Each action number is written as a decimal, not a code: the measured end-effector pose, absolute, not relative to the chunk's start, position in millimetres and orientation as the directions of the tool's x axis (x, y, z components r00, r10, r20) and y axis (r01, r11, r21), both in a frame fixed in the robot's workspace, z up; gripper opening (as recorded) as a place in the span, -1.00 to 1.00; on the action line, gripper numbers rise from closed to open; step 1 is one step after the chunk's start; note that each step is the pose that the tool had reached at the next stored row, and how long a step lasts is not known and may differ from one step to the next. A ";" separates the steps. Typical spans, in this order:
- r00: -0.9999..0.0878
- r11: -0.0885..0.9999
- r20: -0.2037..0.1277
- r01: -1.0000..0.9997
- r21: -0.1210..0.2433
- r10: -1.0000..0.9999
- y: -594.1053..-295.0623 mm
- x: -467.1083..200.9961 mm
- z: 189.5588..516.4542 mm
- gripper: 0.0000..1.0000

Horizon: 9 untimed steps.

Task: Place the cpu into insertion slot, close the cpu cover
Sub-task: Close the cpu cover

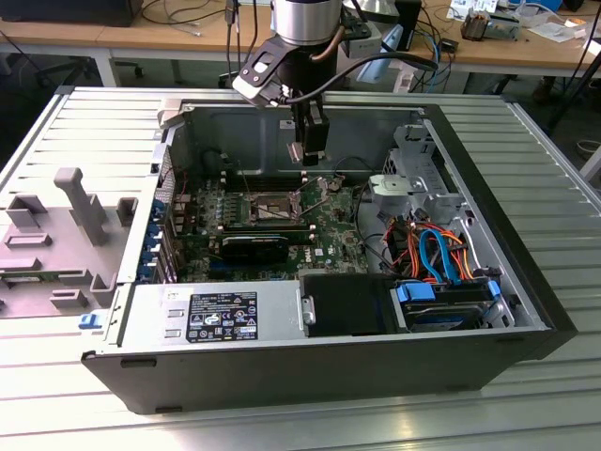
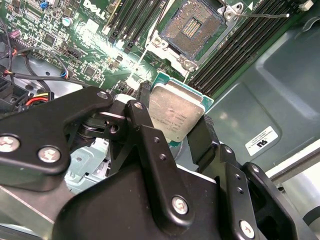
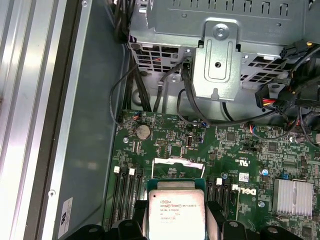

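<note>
Our gripper (image 2: 172,131) is clamped on the cpu (image 2: 176,116), above the open insertion slot (image 2: 192,28); we judge a tilted chip could bend the slot's pins.

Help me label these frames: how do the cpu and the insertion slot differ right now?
The cpu is held in the hand, up off the board; the insertion slot sits fixed on the motherboard. The cpu shows a plain light silvery face; the insertion slot has a dark centre inside a metal rim. The insertion slot lies open and unfilled, the cpu not yet in it. Both are square.
</note>
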<state>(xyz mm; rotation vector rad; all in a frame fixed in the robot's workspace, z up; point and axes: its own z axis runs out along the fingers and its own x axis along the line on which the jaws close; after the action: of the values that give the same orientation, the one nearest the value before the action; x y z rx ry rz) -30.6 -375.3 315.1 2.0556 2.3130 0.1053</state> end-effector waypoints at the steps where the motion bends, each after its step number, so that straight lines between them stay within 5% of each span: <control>1: -0.117 0.116 0.011 0.990 0.081 0.993 -375.3 -30.6 315.0 0.09; 9: -0.112 0.111 0.011 0.991 0.081 0.994 -375.3 -30.6 314.6 0.09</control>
<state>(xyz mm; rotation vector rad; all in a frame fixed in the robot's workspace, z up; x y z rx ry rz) -30.6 -375.3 314.6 2.0620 2.3070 0.1051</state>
